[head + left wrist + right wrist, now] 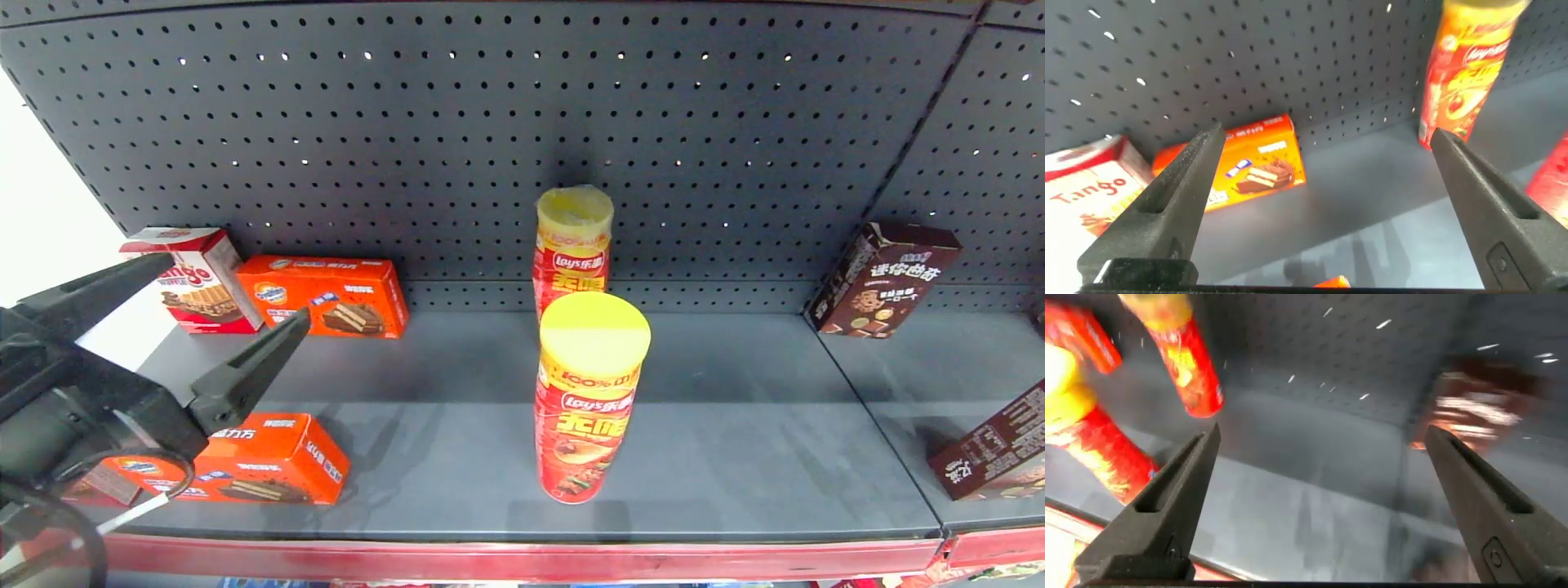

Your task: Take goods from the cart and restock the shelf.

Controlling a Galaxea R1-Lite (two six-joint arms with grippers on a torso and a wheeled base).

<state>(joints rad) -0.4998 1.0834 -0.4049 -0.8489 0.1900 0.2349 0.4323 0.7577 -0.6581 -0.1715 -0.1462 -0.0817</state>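
Head view has the left gripper (227,292) spread wide with nothing between its fingers, hanging over the left end of the shelf (735,441). Directly under its wrist lies the front orange box (269,461), flat, with its long axis running along the shelf's front edge. Past the fingertips, against the pegboard (408,122), the back orange box (335,294) stands on a long edge, its long axis also sideways. The back red-and-white box (192,282) stands just beside it on the gripper's left. Well off to the gripper's right are two cans, both upright with the long axis vertical and the yellow lid up. The back can (571,245) is close to the pegboard, and the front can (588,408) is in line before it, nearer the shelf edge. Farther right are two brown boxes: the leaning brown box (886,282) tilts against the pegboard, and the front brown box (992,449) lies near the edge. Right wrist view shows the right gripper (1320,434) likewise spread and holding nothing, with blurred cans beyond one finger and a brown box beyond the other.
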